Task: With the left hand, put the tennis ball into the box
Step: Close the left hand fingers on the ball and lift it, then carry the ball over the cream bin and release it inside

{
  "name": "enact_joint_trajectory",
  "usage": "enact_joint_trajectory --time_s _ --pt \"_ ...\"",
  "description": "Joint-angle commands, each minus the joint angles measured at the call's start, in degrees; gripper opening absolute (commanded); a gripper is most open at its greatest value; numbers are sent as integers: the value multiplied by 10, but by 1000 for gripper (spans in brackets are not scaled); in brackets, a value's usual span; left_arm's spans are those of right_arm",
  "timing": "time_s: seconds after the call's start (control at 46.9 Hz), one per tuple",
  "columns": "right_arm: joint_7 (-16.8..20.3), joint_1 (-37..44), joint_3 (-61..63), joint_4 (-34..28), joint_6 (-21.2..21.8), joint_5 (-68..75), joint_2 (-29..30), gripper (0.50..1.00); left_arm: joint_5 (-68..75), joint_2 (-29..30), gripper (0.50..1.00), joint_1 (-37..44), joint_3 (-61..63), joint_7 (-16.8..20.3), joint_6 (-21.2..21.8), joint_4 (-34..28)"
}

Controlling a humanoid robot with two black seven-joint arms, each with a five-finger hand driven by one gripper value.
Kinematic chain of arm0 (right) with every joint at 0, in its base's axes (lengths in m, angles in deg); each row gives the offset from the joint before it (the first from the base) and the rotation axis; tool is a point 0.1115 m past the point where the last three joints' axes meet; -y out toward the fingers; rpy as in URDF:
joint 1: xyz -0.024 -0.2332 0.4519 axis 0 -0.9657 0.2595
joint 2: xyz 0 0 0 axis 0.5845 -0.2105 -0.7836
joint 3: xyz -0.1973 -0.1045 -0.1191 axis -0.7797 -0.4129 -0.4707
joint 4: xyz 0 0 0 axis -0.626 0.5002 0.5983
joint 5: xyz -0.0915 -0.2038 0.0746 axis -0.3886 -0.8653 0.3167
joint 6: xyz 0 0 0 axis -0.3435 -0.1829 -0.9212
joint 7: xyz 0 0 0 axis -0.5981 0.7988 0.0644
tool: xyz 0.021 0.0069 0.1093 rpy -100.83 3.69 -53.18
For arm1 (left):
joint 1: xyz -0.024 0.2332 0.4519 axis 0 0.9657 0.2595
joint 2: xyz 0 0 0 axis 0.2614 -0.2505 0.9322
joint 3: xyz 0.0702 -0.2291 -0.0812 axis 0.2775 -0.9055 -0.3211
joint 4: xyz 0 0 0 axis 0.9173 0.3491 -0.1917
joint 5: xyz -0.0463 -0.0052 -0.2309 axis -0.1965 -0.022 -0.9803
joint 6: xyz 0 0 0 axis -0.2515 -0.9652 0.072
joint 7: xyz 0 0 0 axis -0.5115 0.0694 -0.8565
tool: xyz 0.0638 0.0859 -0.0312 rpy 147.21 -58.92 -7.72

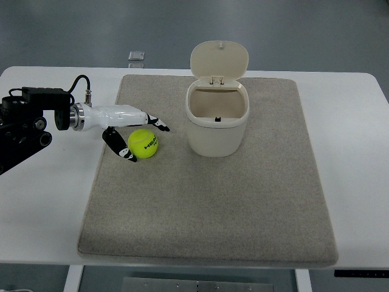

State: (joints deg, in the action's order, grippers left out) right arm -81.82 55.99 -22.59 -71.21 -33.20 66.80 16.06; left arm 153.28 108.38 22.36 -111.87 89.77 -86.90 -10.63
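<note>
A fuzzy round tennis ball (143, 143) is bracketed, ungrasped, by the left hand's (130, 126) spread fingers on nubby mat (206, 201) beside smooth box (217, 118).

Robotics lab test bench, white table (364, 158) on bare grey floor (91, 30), beige mat (213, 207) as staged work area, cabled robot arm (36, 115) at 9 o'clock

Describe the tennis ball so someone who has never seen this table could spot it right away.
Start at the beige mat on the white table. Left of the cream box with its lid up, the tennis ball lies between the left hand's open fingers. It is the only bright yellow-green thing there.
</note>
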Motion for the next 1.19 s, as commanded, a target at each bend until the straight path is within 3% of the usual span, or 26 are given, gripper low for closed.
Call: enact_joint_trajectory --time_s 0.0,0.043,0.149,0.427,0.725,1.173 --pt "0 0 0 0 0 0 0 901 7 1 666 0 -1 0 0 1" --pt "0 0 0 0 0 0 0 901 7 1 647 -2 -1 0 0 0" --pt "0 0 0 0 0 0 0 901 7 2 500 -3 -3 0 0 0" --pt "0 0 0 0 0 0 0 901 2 17 500 -24 -37 3 23 13" --pt "0 0 -1 0 0 0 0 901 6 81 500 -58 -43 15 103 136" --pt "0 0 0 0 0 0 0 901 34 17 500 -155 0 15 111 149"
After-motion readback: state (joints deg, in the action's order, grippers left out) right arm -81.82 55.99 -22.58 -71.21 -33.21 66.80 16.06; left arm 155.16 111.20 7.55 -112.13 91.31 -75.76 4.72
